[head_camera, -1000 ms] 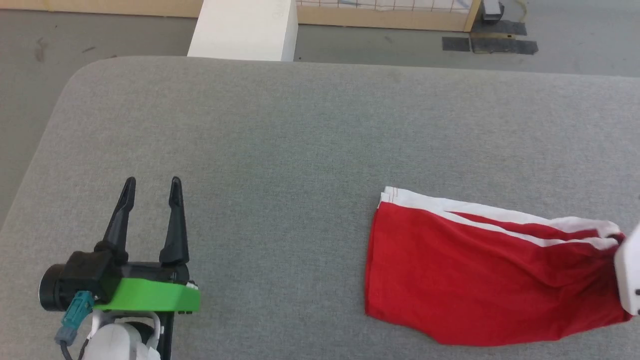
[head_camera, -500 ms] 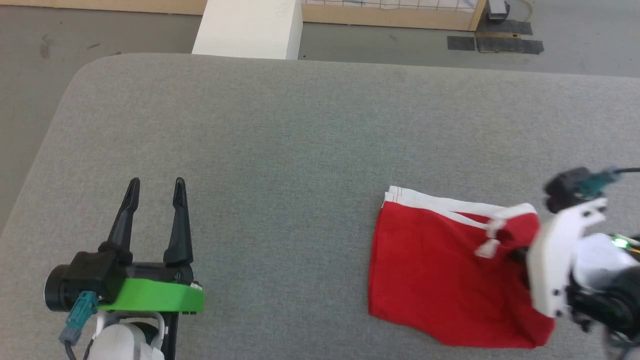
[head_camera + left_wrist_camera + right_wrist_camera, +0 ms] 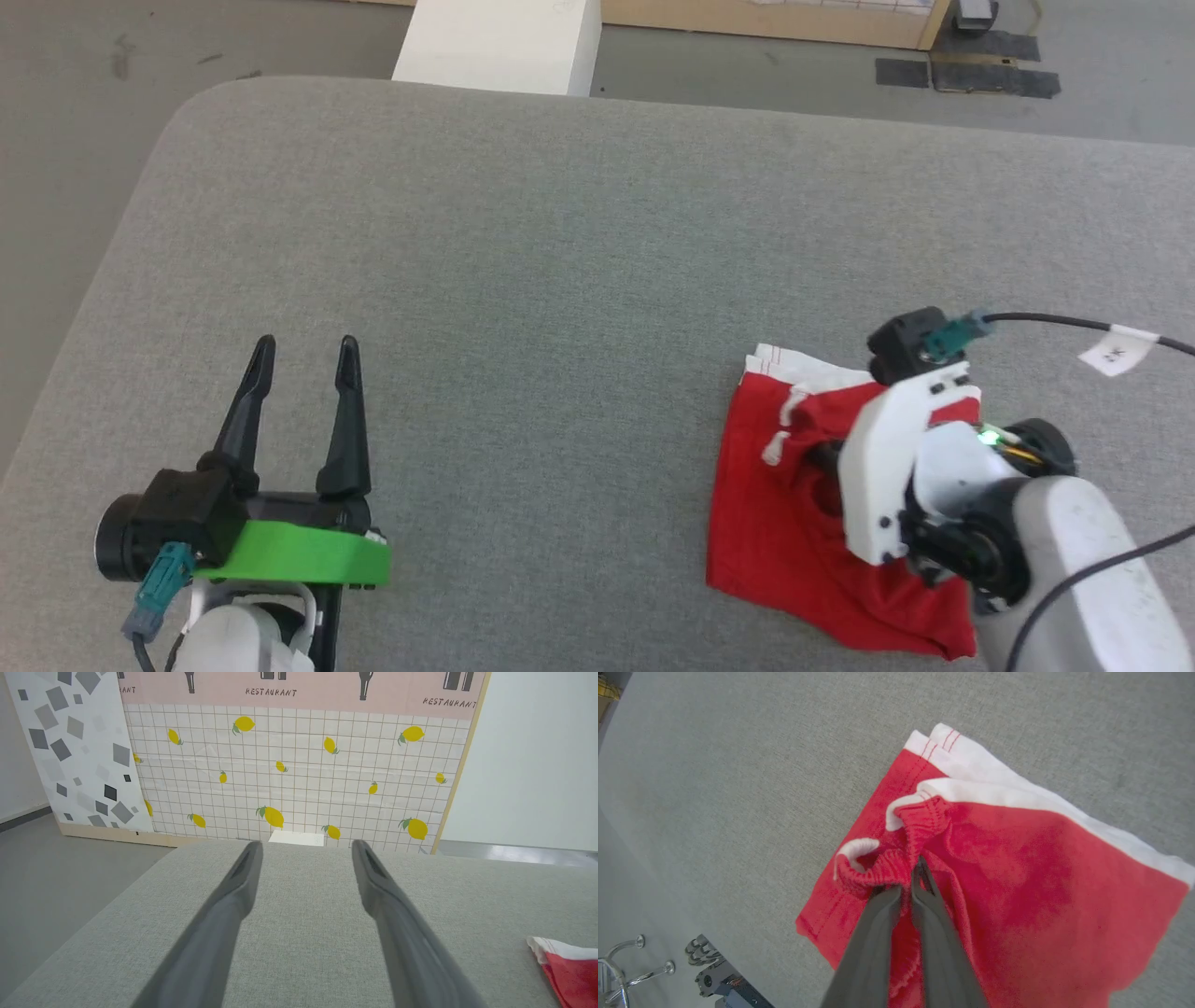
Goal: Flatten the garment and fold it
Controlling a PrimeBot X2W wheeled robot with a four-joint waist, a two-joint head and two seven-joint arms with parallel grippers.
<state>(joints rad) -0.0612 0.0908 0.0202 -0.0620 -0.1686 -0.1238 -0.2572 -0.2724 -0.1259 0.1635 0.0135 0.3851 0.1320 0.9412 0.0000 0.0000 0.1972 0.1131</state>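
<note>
The garment [image 3: 775, 523] is a bright red piece with white trim, lying doubled over on the right of the grey table [image 3: 560, 233]. My right gripper [image 3: 817, 457] reaches over it from the right, its fingers mostly hidden behind its white bracket. In the right wrist view, the right gripper [image 3: 915, 872] is shut on the bunched elastic edge of the garment [image 3: 1017, 882], holding it above the lower layer. My left gripper [image 3: 307, 347] rests open at the lower left, well away from the cloth. In the left wrist view, the left gripper [image 3: 306, 847] holds nothing, and a garment corner [image 3: 570, 970] shows at the lower right.
The table has a rounded far-left corner, with grey floor beyond it. A white block [image 3: 499, 42] stands past the far edge, and dark patches [image 3: 971, 75] mark the floor. A cable with a white tag [image 3: 1116, 347] trails from my right wrist. A lemon-patterned panel [image 3: 299, 765] stands behind.
My right gripper has carried the garment's right end leftward over the rest, so the cloth now lies about half as wide. The head camera shifted slightly. The left gripper has not moved.
</note>
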